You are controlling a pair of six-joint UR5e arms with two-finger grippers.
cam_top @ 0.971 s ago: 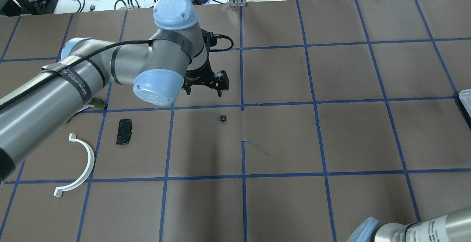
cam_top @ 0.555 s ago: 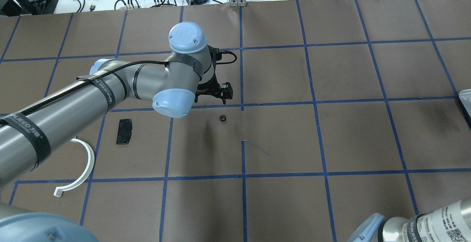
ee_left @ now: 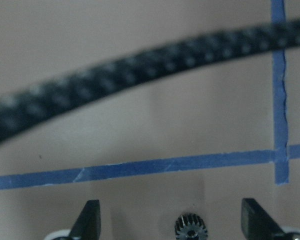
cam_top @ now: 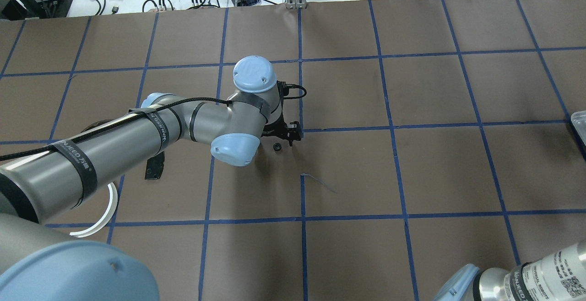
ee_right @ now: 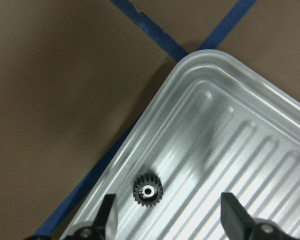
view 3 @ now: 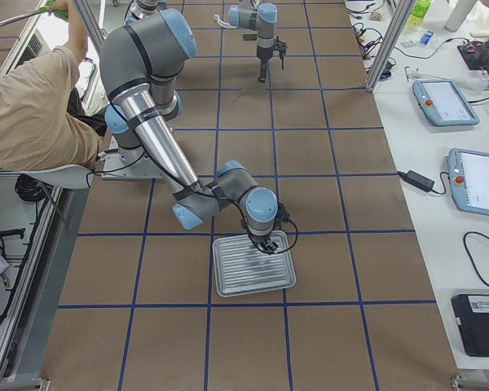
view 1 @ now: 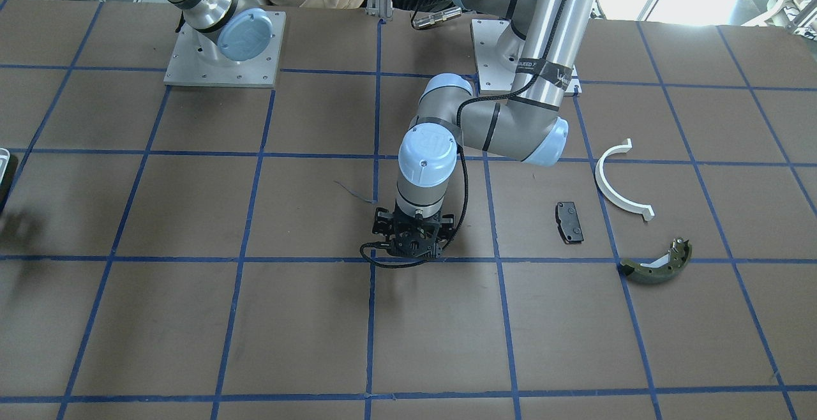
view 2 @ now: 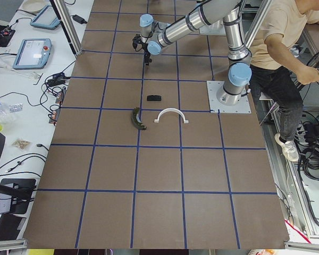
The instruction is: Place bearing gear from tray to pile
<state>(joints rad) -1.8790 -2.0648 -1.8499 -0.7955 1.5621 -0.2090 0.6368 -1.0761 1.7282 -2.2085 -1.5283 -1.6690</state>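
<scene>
A small black bearing gear (cam_top: 277, 147) lies on the brown table near the centre. My left gripper (cam_top: 284, 141) is low over it and open. In the left wrist view the gear (ee_left: 191, 228) sits between the two spread fingers (ee_left: 90, 218), untouched. A second gear (ee_right: 148, 190) lies just inside one edge of the metal tray (ee_right: 230, 125). My right gripper (view 3: 266, 242) is open just above it. The pile lies apart on my left: a white half-ring arc (view 1: 616, 185), a black pad (view 1: 569, 222) and an olive brake shoe (view 1: 657, 264).
The tray (view 3: 253, 265) stands at the table's right end and shows only as a sliver in the overhead view (cam_top: 579, 125). A scrap of blue tape (cam_top: 318, 181) curls up just right of the gear. A seated person (view 2: 279, 48) is behind the robot.
My left arm has swung toward the centre and lowered. Its gripper went from beyond the table gear to right over it. The gear has not moved.
</scene>
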